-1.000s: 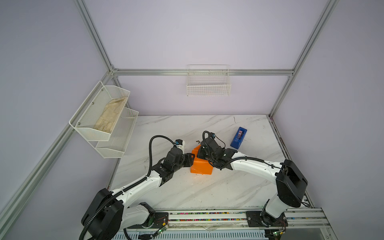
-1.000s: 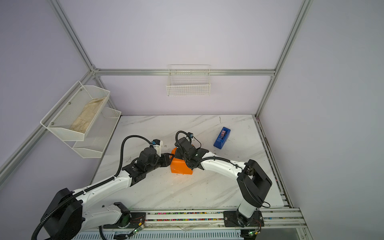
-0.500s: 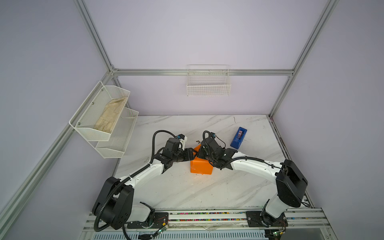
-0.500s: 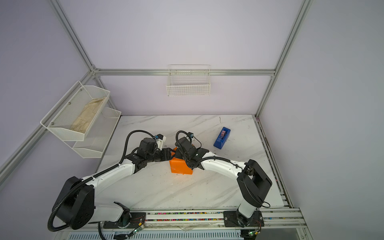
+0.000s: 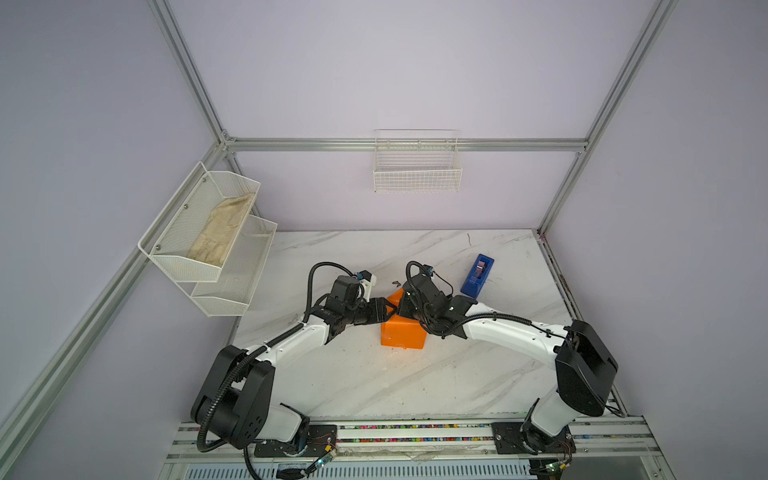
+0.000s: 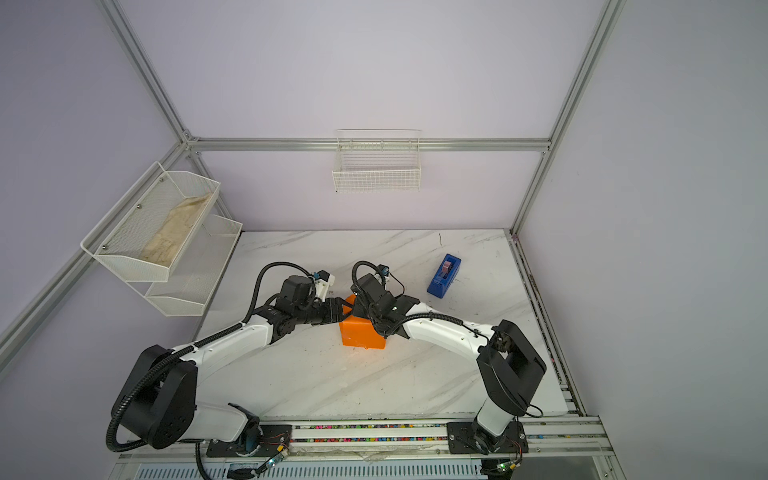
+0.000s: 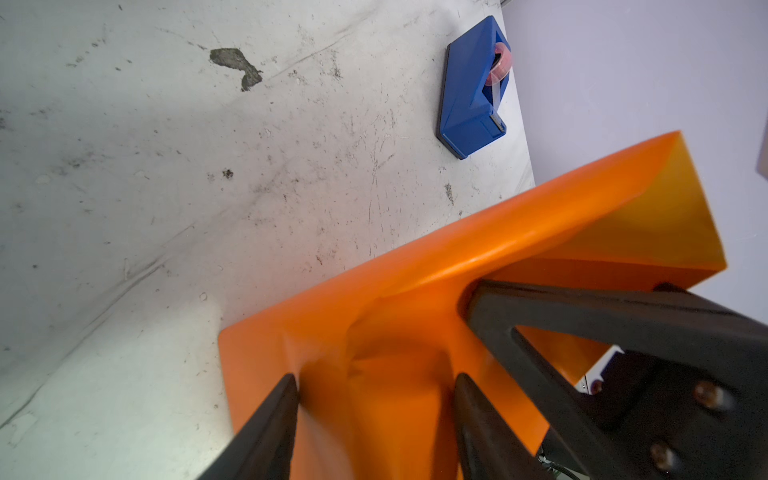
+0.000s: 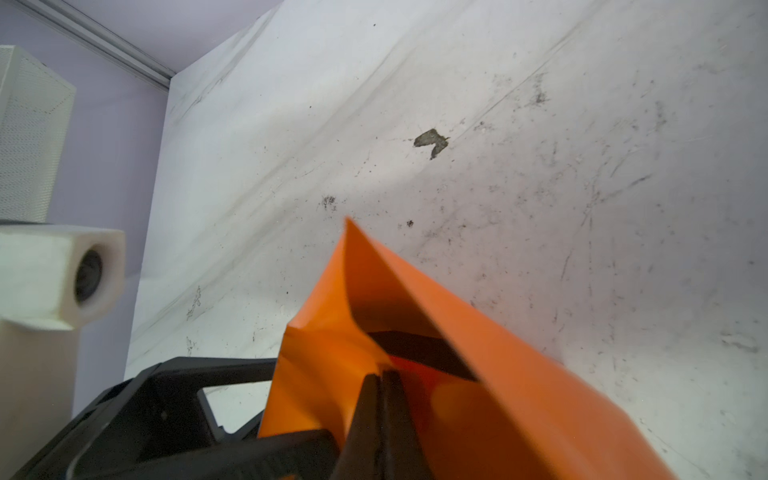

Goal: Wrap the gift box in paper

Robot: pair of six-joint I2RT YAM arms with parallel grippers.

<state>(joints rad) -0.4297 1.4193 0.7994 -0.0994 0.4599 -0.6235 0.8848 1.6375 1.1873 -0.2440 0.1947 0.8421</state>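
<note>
Scuffed white marble table [image 5: 415, 374] filling enclosure floor. Orange paper [image 5: 402, 332] sitting mid-table, folded into boxy bundle, near face smooth, loose flap rising at far end. Left end effector [image 7: 374, 390] straddling creased bulge, fingers apart, grip unclear. Right end effector [image 8: 380, 382] poking into fold, fingers together. Blue tape dispenser [image 5: 477, 275] lying beyond, apart.

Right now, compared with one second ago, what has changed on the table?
The left end effector moved farther from the front rail and into the left end of the paper, its jaws straddling a fold. The right end effector, shut at the paper, and the tape dispenser stayed put.
</note>
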